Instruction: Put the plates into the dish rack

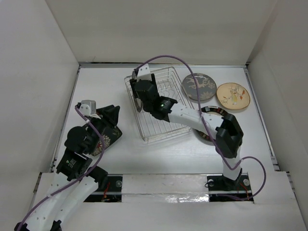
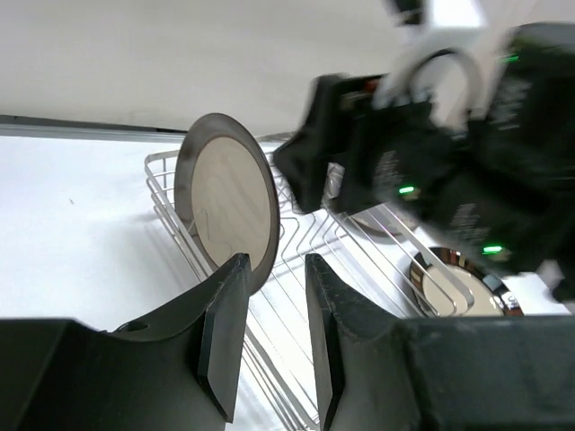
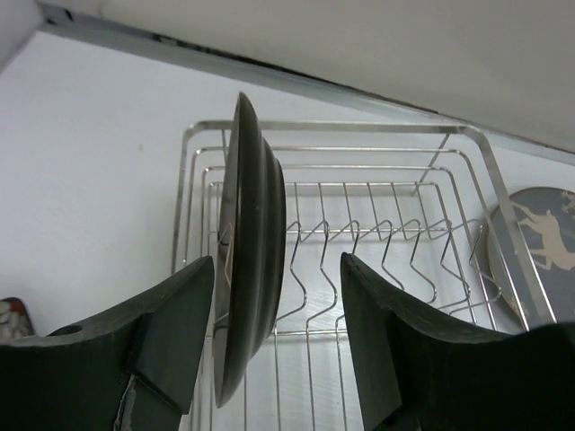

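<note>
Worktop: the dish rack lies directly below my right jaws. These stand wide apart and grip nothing. A dark-rimmed, cream-centred plate stands on edge between them, among the prongs. I judge this placement complete; the next move is to lift clear without tipping the plate. Left jaws are part-open and empty, with the black square plate just beneath.

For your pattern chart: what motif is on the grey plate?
Pale deer on the plate; right wrist view shows it best.
</note>
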Robot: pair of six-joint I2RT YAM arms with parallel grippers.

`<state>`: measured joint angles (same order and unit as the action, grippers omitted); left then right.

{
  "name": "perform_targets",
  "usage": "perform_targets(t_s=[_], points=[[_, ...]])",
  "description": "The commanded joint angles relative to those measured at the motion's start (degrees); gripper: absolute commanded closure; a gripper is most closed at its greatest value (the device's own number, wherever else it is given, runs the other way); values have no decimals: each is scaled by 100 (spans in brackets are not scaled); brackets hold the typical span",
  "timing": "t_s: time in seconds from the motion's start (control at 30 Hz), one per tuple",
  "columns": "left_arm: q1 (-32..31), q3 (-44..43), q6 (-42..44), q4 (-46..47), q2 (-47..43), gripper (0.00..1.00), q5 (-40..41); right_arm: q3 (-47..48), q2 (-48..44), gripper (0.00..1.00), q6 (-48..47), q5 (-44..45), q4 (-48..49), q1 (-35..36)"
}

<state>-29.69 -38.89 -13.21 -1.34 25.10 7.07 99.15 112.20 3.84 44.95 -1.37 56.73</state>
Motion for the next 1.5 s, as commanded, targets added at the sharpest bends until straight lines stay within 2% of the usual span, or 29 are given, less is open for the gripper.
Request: perform_targets(t_s=[0.0, 0.1, 0.13, 0.17, 0.23, 0.27, 0.37, 0.5, 0.63, 0.73, 0.8, 0.83, 0.9, 0.93, 1.0, 1.03, 1.13, 1.17, 1.23, 1.27, 1.4, 1.47], points=[[51, 75, -76, 293, -102, 72, 216, -255, -672, 36, 302, -364, 558, 58], [51, 49, -68, 284, -41, 71, 154, -738, -1084, 58, 504, -714, 733, 58], [51, 57, -67, 310, -23, 71, 137, -861, -1182, 77, 556, -776, 743, 58], [104, 66, -67, 319, 47, 70, 128, -1089, -1279, 85, 644, -812, 734, 58], [104, 31, -50, 267, 152, 70, -20, -1388, -1595, 100, 750, -856, 778, -100], [104, 22, -41, 231, 222, 70, -82, -1721, -1701, 100, 907, -926, 822, -170], [104, 22, -32, 318, 276, 70, -241, -2206, -2166, 100, 1319, -1400, 761, -636], [104, 14, -41, 249, 355, 70, -364, -3390, -2931, 100, 1734, -1769, 953, -1268], [104, 66, -32, 363, 320, 70, -390, -3990, -3485, 100, 1989, -2305, 963, -1910], [104, 31, -41, 275, 425, 70, -504, -4193, -3609, 100, 1955, -2220, 972, -2139], [104, 40, -32, 292, 425, 69, -479, -4325, -3618, 97, 1954, -1886, 806, -2288], [104, 49, -41, 310, 417, 69, -452, -4386, -3635, 95, 2050, -1615, 726, -2585], [104, 57, -41, 302, 451, 69, -478, -4711, -3810, 89, 2384, -1804, 829, -3025], [104, 40, -50, 284, 460, 69, -548, -4886, -3881, 82, 2472, -2188, 1014, -3480], [104, 22, -50, 292, 443, 69, -593, -5238, -3978, 75, 2841, -2490, 1295, -3913], [104, 40, -50, 319, 425, 69, -602, -5301, -4004, 67, 2964, -2578, 1297, -4254], [104, 57, -59, 328, 416, 69, -645, -5660, -4109, 58, 3473, -2369, 1410, -4696], [104, 57, -67, 302, 425, 69, -672, -5809, -4188, 44, 3605, -2368, 1524, -5054], [104, 31, -67, 310, 408, 69, -672, -6134, -4207, 40, 4071, -2656, 1788, -5512], [104, 40, -67, 354, 355, 69, -672, -6223, -4154, 37, 4342, -2745, 1911, -5976], [104, 57, -85, 345, 337, 69, -865, -6523, -3760, 37, 4792, -3404, 2341, -6953], [104, 40, -76, 363, 302, 69, -900, -6418, -3531, 37, 4872, -3466, 2395, -7157]])
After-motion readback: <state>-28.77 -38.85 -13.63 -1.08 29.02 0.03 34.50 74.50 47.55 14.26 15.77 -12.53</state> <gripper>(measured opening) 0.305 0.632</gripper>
